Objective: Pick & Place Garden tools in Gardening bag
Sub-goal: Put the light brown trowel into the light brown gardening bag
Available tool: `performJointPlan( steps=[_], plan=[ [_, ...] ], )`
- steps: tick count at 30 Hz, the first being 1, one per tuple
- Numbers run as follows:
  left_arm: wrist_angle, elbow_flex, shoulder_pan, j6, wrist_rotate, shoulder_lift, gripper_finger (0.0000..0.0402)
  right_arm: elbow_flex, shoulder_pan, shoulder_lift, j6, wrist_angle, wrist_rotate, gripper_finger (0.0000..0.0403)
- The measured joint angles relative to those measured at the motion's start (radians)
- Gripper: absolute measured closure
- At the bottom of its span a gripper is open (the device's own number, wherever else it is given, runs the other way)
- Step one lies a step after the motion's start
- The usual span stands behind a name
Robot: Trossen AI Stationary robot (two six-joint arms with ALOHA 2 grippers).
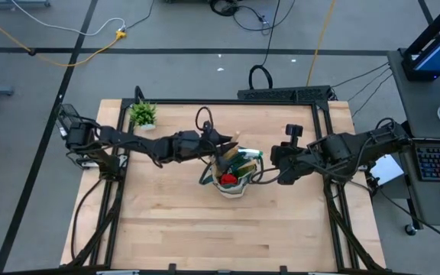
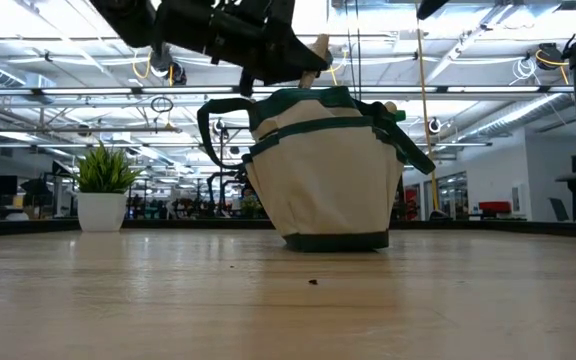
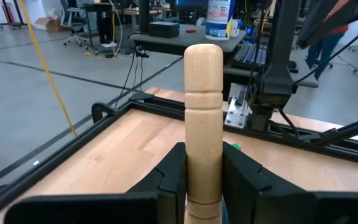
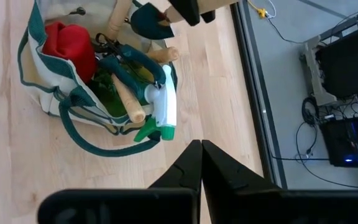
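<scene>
The beige gardening bag (image 1: 234, 177) with dark green trim stands upright on its base mid-table; it also shows in the low view (image 2: 328, 175). In it lie a red glove (image 4: 70, 46), dark shears (image 4: 126, 59), wooden-handled tools (image 4: 129, 102) and a spray bottle with a white head and green nozzle (image 4: 160, 109) leaning over the rim. My left gripper (image 1: 221, 147) is just above the bag's far side, shut on a tool's wooden handle (image 3: 203, 106); its dark green metal end shows over the bag. My right gripper (image 4: 201, 163) is shut and empty, right of the bag. My left gripper pinches the tool's round wooden handle (image 3: 203, 165) between its two fingers (image 3: 173, 177), which lie across it. The handle's rounded free end (image 3: 203, 56) sticks out well past the fingers. The tool is lifted clear of the table, over the bag's far rim (image 2: 313, 95).
A small potted green plant (image 1: 143, 114) stands at the table's far left corner. A black frame (image 1: 323, 137) runs round the table's edges. Bare wood (image 1: 205, 229) lies between the bag and the near edge. One loop handle (image 4: 98, 146) of the bag hangs out above the table.
</scene>
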Motion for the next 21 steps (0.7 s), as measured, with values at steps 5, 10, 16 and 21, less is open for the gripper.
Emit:
performJointPlan(
  steps=[5,10,16,21],
  plan=[
    [0.091,-0.055,0.0,-0.012,0.0,0.0,0.0331,0.0,0.0,0.0,0.0,0.003,0.0,0.0403],
    [0.181,-0.067,0.0,-0.032,0.035,0.078,0.0331,0.0,0.0,0.0,0.0,0.008,0.0,0.0403],
    [0.217,-0.061,0.0,-0.065,0.053,0.146,0.0331,0.0,0.0,0.0,0.022,0.009,0.0,0.0403],
    [0.213,-0.061,-0.002,-0.064,0.053,0.142,0.0331,0.0,0.0,0.0,0.019,0.009,0.0,0.0403]
  ],
)
